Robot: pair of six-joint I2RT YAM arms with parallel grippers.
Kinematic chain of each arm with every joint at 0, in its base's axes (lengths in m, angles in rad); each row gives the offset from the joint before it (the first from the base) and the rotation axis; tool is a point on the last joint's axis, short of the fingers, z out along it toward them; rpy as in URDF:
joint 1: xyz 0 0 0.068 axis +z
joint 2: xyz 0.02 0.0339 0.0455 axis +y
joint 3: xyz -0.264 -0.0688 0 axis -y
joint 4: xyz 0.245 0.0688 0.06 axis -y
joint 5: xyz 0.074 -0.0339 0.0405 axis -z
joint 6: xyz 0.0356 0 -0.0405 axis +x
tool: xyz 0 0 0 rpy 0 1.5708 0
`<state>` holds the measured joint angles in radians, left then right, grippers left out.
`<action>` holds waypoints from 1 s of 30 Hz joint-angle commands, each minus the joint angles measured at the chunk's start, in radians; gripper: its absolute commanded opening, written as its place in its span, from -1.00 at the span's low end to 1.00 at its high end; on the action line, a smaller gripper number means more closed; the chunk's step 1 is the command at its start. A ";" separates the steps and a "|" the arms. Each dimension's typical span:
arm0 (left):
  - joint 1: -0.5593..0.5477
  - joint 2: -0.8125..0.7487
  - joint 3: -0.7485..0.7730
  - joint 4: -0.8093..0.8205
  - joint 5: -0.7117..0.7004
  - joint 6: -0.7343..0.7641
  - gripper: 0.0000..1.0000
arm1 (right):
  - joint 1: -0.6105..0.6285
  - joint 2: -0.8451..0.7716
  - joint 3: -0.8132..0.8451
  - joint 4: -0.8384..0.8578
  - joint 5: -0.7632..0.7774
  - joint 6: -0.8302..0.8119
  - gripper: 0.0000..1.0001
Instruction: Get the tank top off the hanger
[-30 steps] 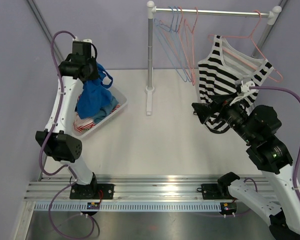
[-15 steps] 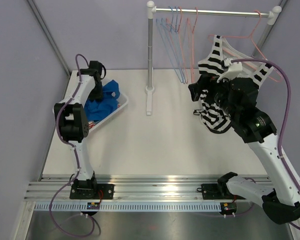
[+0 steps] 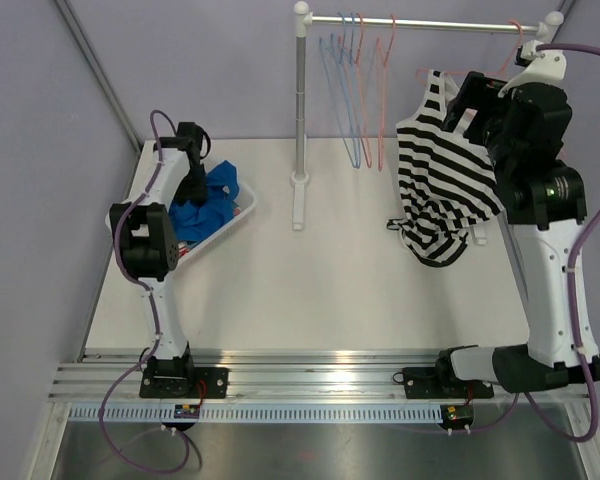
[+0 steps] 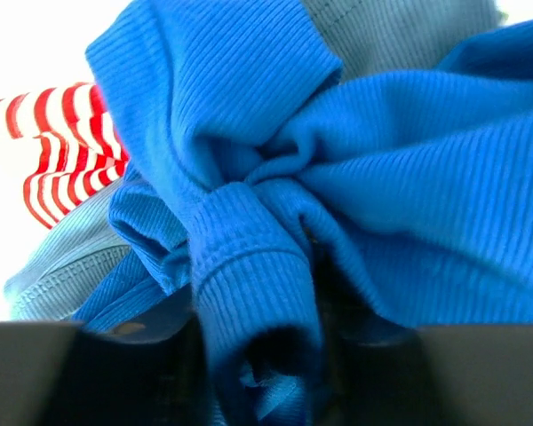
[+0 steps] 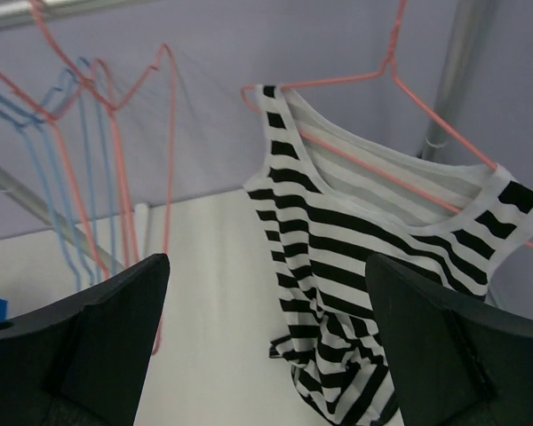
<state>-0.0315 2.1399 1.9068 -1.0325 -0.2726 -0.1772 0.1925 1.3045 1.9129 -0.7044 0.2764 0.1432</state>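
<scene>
While tank top (image 3: pixel 445 190) hangs on hanger (image 5: pixel 338 79), right end effector (image 5: pixel 266 266) spread; left end effector (image 3: pixel 192 182) grip: cannot tell.

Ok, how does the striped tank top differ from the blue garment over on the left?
The striped tank top is black and white; the blue garment is plain blue. The tank top hangs spread out on a pink hanger from the rail; the blue garment lies bunched in a white bin. Both are soft clothing.
</scene>
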 commanded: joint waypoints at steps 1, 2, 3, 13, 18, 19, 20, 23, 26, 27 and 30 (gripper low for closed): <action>0.012 -0.145 0.011 -0.009 0.119 -0.018 -0.03 | -0.056 0.084 0.029 -0.086 -0.009 -0.016 0.99; 0.012 -0.165 0.011 -0.006 0.143 -0.019 0.09 | -0.079 0.097 0.035 -0.086 -0.017 -0.034 0.99; 0.012 -0.201 0.012 -0.003 0.147 -0.019 0.32 | -0.090 0.123 0.041 -0.086 -0.026 -0.048 0.99; 0.024 -0.425 0.029 -0.030 0.219 -0.024 0.98 | -0.217 0.282 0.227 -0.116 -0.062 -0.226 0.99; 0.012 -0.737 -0.110 0.052 0.217 -0.054 0.98 | -0.275 0.312 0.242 -0.066 -0.086 -0.298 0.99; -0.011 -0.791 -0.200 0.078 0.211 -0.065 0.98 | -0.292 0.318 0.241 -0.055 -0.085 -0.330 0.99; -0.027 -0.918 -0.247 0.112 0.195 -0.094 0.98 | -0.304 0.329 0.245 -0.047 -0.086 -0.343 0.99; -0.105 -1.112 -0.480 0.291 0.212 -0.155 0.98 | -0.335 0.377 0.256 -0.032 -0.126 -0.413 0.99; -0.168 -1.296 -0.670 0.412 0.228 -0.168 0.98 | -0.350 0.430 0.288 -0.047 -0.177 -0.491 0.96; -0.182 -1.330 -0.701 0.429 0.211 -0.163 0.98 | -0.353 0.449 0.291 -0.046 -0.193 -0.505 0.95; -0.229 -1.351 -0.778 0.434 0.145 -0.127 0.98 | -0.357 0.487 0.308 -0.030 -0.154 -0.554 0.92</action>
<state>-0.2295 0.7395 1.2129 -0.6987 -0.0811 -0.3115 -0.1585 1.7622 2.1693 -0.7715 0.1314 -0.3058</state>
